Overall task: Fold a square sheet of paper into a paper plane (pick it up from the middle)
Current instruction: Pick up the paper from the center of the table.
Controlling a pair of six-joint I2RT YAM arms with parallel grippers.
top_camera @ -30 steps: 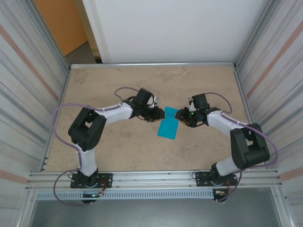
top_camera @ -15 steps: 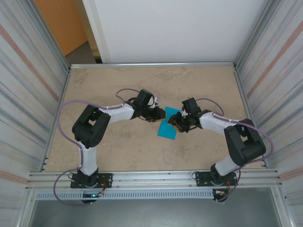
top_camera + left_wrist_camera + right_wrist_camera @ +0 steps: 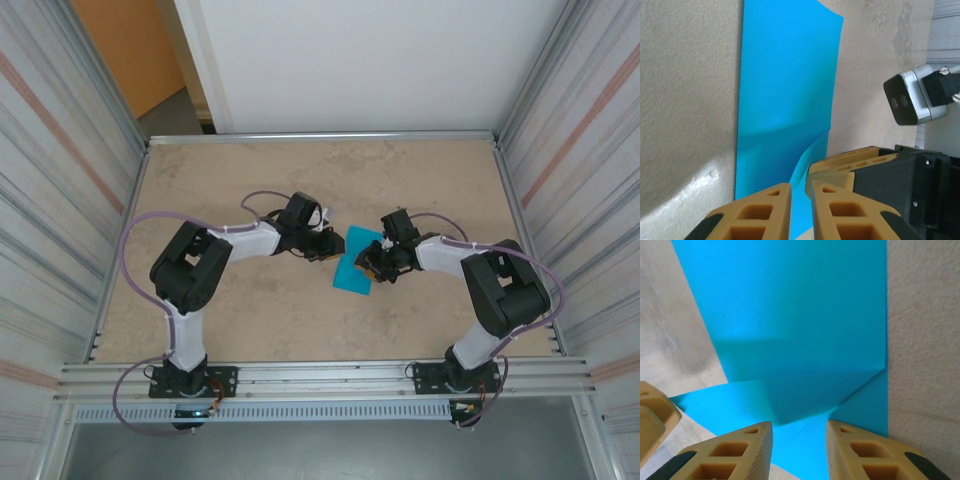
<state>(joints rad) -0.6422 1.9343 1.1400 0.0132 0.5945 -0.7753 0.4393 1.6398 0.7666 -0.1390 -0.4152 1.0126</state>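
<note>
Mid-table: thin teal-blue paper sheet, folded narrow, buckled up across its middle. Left gripper at 9 o'clock, fingers nearly pressed together; right gripper at 3, spread over its right side. Likely nose-fold step; next, press your crease flat.

Bright even light; soft shadows; wrist views sharp, slight glare.

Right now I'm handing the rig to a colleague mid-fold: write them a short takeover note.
Left gripper: nearly shut, low at the paper's far left edge.
Right gripper: open, over the paper's right side in the near half, where a flap is folded in.
Paper: narrow strip between the arms, buckled up across its middle.
Done: lengthwise fold, one corner crease.
Left: the other nose fold, the wings.
</note>
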